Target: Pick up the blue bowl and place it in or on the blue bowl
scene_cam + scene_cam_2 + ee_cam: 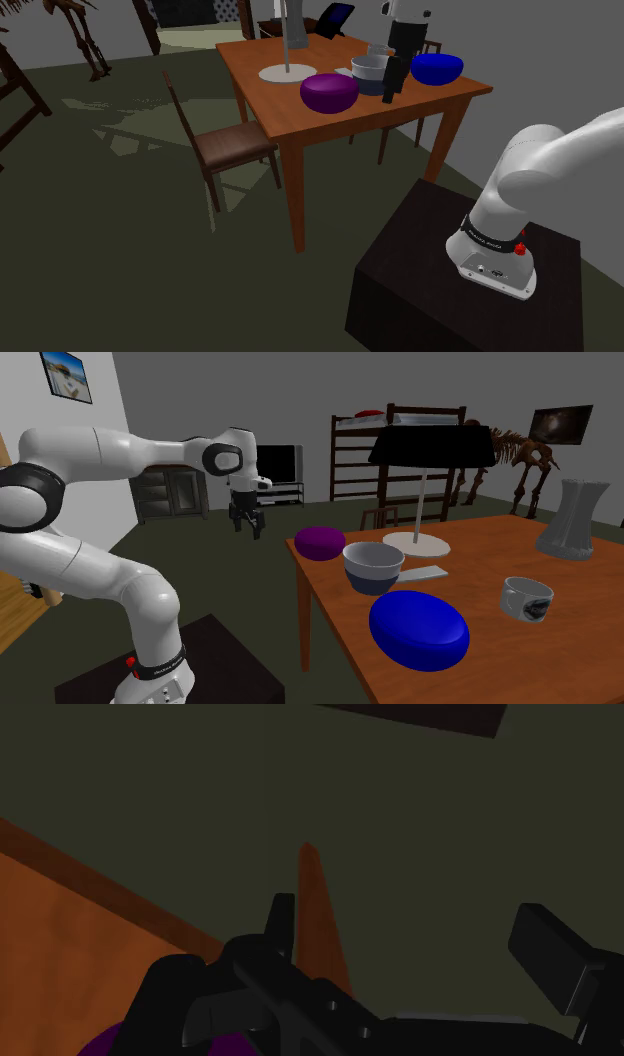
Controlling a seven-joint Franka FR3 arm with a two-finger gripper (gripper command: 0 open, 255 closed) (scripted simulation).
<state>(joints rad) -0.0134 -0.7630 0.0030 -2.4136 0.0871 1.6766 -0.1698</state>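
While the jaws gape (empty), the blue bowl (437, 68) sits apart.

White glossy arm (90, 567) with dark joints, red-marked black base band (490, 236), all-black pincer (248, 532).

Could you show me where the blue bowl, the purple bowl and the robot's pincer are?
blue bowl (420, 630), second exterior view, on the middle of its blue surface.
purple bowl (320, 542), second exterior view, on the middle of its side.
pincer (249, 530), second exterior view, midway between its two black fingertips.
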